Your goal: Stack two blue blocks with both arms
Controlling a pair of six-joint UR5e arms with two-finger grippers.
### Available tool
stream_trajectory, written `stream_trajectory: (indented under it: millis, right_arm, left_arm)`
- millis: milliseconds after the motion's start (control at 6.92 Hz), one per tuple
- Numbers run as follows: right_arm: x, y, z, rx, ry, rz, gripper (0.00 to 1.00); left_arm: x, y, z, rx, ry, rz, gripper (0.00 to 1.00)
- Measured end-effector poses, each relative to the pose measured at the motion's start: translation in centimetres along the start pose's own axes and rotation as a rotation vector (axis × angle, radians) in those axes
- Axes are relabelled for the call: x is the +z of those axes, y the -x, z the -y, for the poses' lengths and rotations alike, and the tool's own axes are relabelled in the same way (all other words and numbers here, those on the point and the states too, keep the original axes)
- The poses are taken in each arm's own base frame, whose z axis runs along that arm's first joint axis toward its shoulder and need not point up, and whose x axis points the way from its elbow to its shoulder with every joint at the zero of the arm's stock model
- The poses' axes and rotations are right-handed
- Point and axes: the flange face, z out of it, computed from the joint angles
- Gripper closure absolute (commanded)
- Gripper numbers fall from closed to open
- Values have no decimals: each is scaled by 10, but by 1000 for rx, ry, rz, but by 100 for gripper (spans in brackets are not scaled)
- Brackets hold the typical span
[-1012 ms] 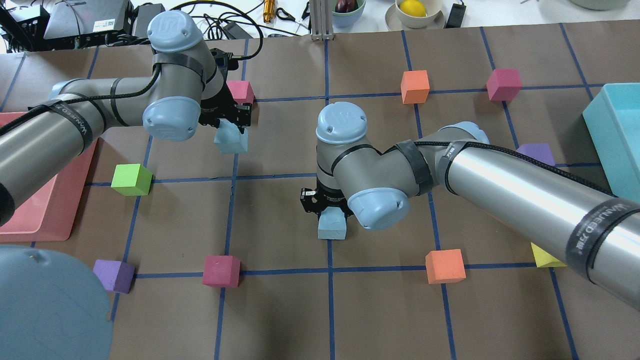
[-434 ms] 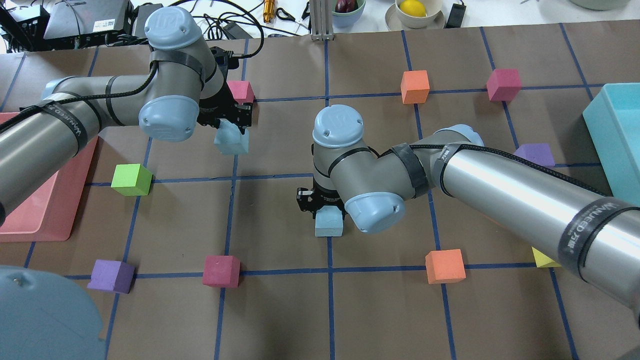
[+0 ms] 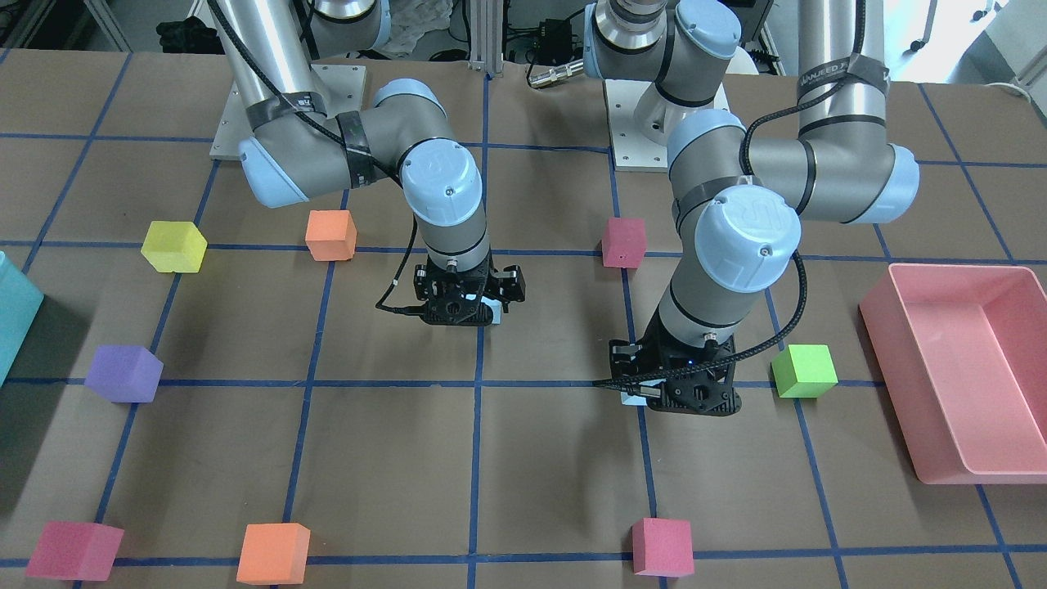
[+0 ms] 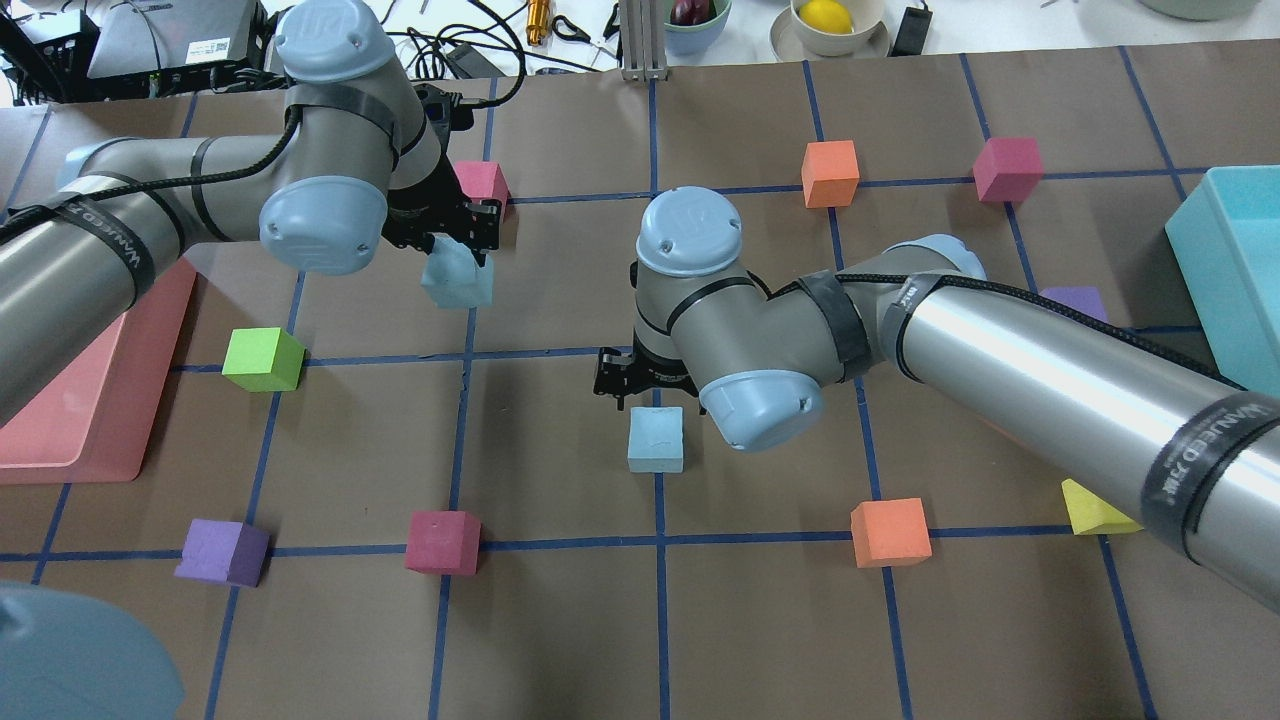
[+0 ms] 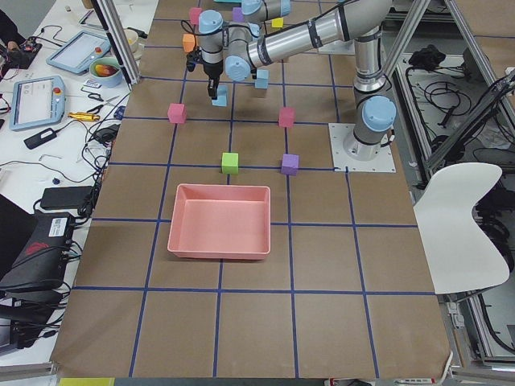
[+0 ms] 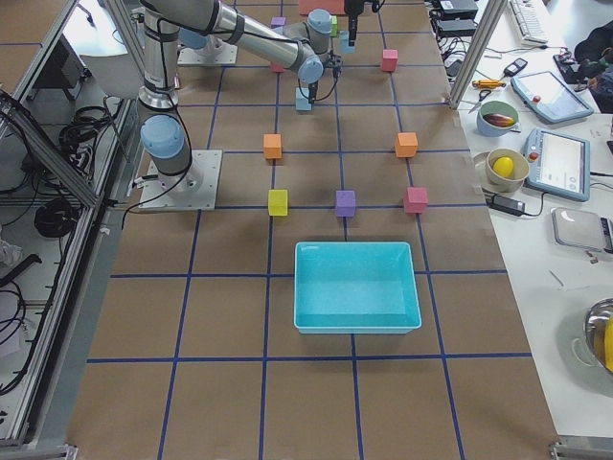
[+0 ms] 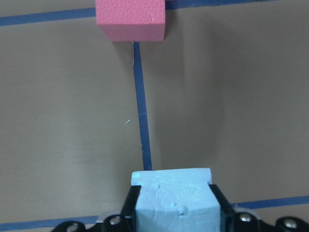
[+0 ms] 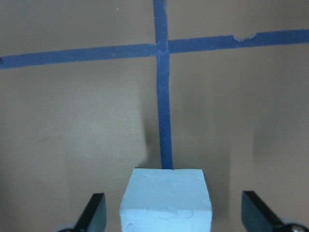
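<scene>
My left gripper [image 4: 455, 252] is shut on a pale blue block [image 4: 457, 278] and holds it above the table, near a pink cube. In the left wrist view the block [image 7: 174, 200] sits squeezed between the fingers [image 7: 131, 208]. The second blue block [image 4: 656, 439] stands free on the table at a blue tape line near the centre. My right gripper [image 4: 640, 388] is open just above and behind it. In the right wrist view this block [image 8: 166, 200] lies between the wide-apart fingers [image 8: 92, 212], untouched.
Around them lie a pink cube [image 4: 482, 183], a green cube [image 4: 263, 358], a purple cube [image 4: 222, 551], a magenta cube [image 4: 443, 541] and an orange cube [image 4: 890, 532]. A pink tray [image 4: 90, 420] stands at the left and a teal bin [image 4: 1225, 270] at the right.
My right gripper has opened, let go of its blue block and drawn back from it; the block now stands alone. My left gripper has moved slightly up and left with its block.
</scene>
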Motion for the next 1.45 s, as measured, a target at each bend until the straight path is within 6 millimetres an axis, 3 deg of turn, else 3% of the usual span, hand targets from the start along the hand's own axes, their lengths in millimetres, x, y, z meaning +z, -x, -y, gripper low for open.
stream_trajectory:
  millis: [145,289,578,723,1012,1157,1446]
  right_arm:
    - [-28,-13,13,31,-22,11,0]
    - [-66,-40,30,65,-37,17,0]
    - [-144,-107,56,96,-73,16,0]
    - [-173,-133,61,116,-91,-6,0]
    - [-211,-165,54,127,-91,-116,0]
    - [-223,-172,52,114,-89,-140,0]
    - [-238,-180,43,100,-70,-151,0]
  left_arm:
    - [-7,-5,-8,-15,9,-4,100]
    - [-11,-20,-17,-34,13,-10,100]
    - [-13,-73,-46,-50,25,-14,100]
    - [-4,-108,-62,-72,42,-14,100]
    - [5,-185,-100,-75,54,-7,100]
    - [8,-206,-114,-82,61,-8,100]
    - [22,-217,-132,-87,90,2,100]
